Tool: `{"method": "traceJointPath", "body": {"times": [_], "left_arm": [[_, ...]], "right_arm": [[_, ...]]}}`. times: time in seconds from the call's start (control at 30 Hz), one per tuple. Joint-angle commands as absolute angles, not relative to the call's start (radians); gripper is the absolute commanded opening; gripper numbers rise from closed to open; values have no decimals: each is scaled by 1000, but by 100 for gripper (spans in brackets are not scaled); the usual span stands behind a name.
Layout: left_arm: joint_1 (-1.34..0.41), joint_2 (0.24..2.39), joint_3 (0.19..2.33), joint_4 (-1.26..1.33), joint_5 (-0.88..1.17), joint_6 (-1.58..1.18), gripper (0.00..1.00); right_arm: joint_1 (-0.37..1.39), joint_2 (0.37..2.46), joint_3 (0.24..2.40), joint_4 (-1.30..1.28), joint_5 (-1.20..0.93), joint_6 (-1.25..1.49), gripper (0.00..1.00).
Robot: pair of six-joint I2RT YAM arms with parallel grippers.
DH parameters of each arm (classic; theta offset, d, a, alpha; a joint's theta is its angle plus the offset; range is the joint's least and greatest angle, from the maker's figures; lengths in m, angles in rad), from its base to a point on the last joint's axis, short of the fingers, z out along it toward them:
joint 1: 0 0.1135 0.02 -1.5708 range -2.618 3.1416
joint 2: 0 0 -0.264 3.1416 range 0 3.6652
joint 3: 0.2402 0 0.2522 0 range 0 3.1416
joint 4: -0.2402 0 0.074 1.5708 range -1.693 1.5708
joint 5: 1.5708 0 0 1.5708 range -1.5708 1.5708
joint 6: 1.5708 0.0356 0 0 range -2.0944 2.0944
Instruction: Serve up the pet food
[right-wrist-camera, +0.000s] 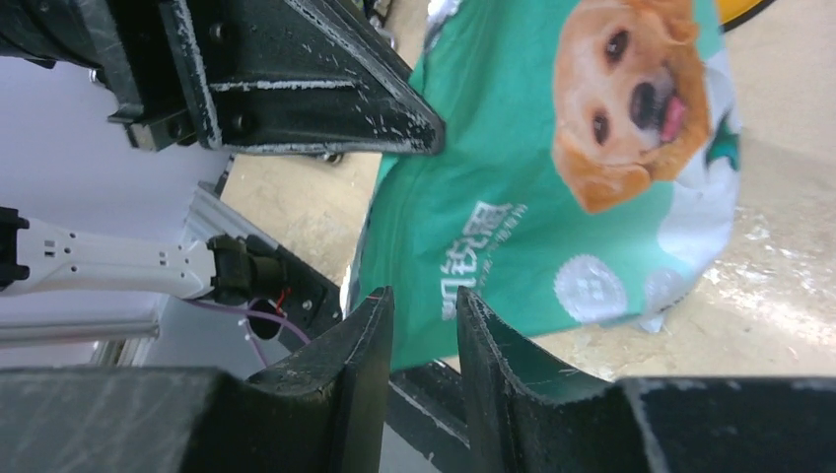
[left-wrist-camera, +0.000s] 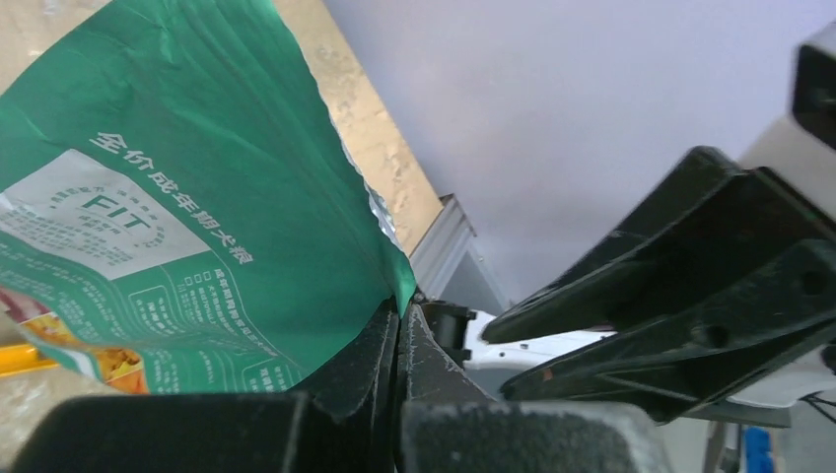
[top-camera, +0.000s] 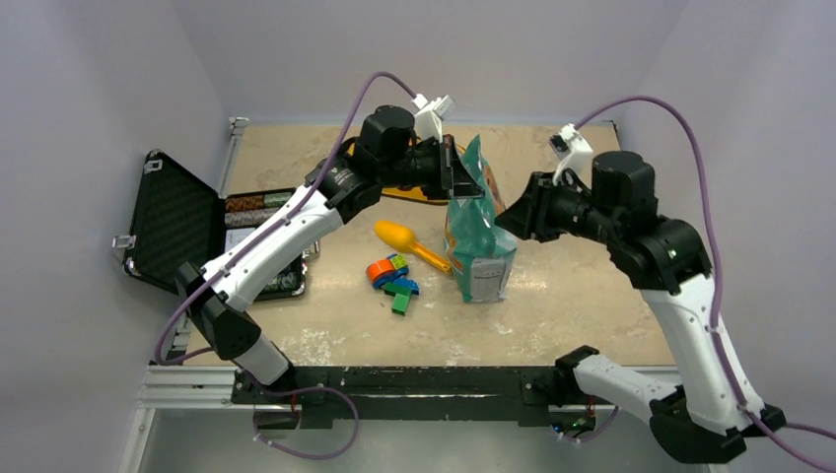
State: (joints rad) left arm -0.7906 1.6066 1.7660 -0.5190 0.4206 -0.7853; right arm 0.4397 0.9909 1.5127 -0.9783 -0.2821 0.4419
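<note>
Arm bases: both sit on the black rail at the near edge of the desk (top-camera: 572,296).
Toy blocks (top-camera: 392,280): a small colourful cluster on the desk, left of the bag's foot and apart from it.
Scoop (top-camera: 406,239): yellow, lying flat just beyond the blocks. Its bowl is toward the left and its handle runs toward the base of the bag.
Case (top-camera: 173,222): black and open, at the left edge of the desk with its lid laid outward, well apart from the bag.
Pet food bag (top-camera: 478,246): it stands upright in the middle of the desk, teal-green and white, with a golden dog printed on the face seen by the right wrist camera. Its top corner is drawn up toward the left arm. The kibble itself is hidden inside.
Right gripper (top-camera: 511,215): it is level with the bag's upper right side. The jaws stand a narrow gap apart and the green bag shows through the gap. Whether they touch the bag cannot be told.
Left gripper (left-wrist-camera: 399,335): it is at the bag's top left corner, with the jaws pressed together on the bag's edge.
Yellow rim (top-camera: 419,197): on the desk beyond the scoop, mostly hidden under the left wrist.
</note>
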Motion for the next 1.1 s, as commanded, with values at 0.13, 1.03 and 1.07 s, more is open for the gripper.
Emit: {"method": "traceJointPath", "body": {"times": [0.13,1.03,1.07], "left_arm": [[-775,1547,1792,-330,554,-861,24],[-779,1710,2135,-875,232,-668,26],[-779,1711,2136,-871,232,-667,24]], "right_arm": [[577,1109,1508,-882,-386,453,29],[576,1115,1521,-910,-303,422,0],[577,1118,1523,-910,-304,422,0]]}}
